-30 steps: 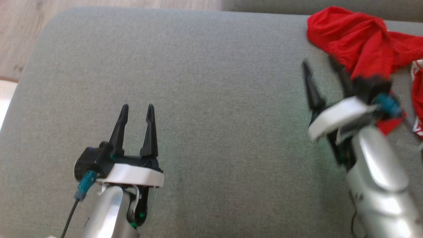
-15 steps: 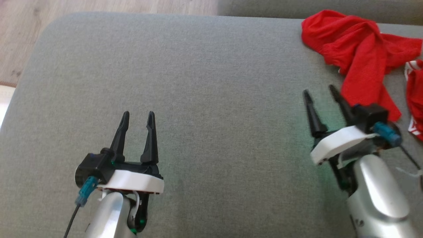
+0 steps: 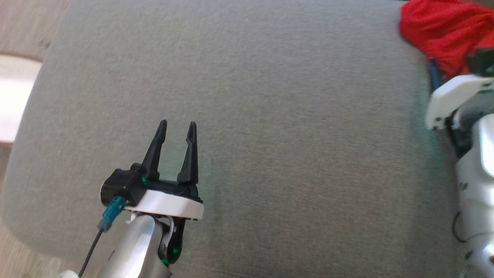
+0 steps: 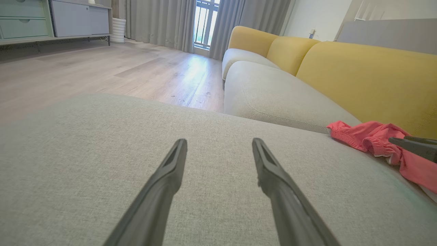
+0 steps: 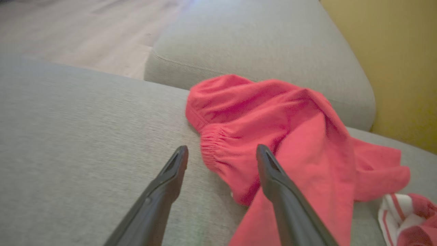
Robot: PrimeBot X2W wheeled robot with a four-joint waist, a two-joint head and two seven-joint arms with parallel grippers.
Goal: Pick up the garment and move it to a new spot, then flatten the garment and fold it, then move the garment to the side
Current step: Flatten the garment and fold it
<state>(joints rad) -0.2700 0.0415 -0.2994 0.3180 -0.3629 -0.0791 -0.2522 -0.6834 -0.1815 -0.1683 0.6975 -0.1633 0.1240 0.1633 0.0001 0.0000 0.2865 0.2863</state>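
A crumpled red garment (image 3: 444, 27) lies at the far right of the grey cushion (image 3: 270, 96); a white-and-red striped part (image 5: 392, 208) sits beside it. My right gripper (image 5: 222, 150) is open right at the garment's elastic hem, one finger over the cloth and the other over bare cushion. Its white wrist plate (image 3: 455, 98) shows blurred at the right edge of the head view. My left gripper (image 3: 176, 124) stands open over bare cushion at the lower left, holding nothing. From the left wrist, the garment (image 4: 368, 136) lies far right, with a right finger (image 4: 413, 145) over it.
A second grey seat cushion (image 4: 273, 99) with yellow backrests (image 4: 358, 75) runs behind the garment. Wooden floor (image 4: 102, 68) lies beyond the cushion's left and far edges. A pale rug edge (image 3: 15, 96) shows at the left.
The head camera has shifted, so the whole picture has slid. My right gripper has come up to the garment's bunched end, still open. The left gripper has kept its place on the cushion.
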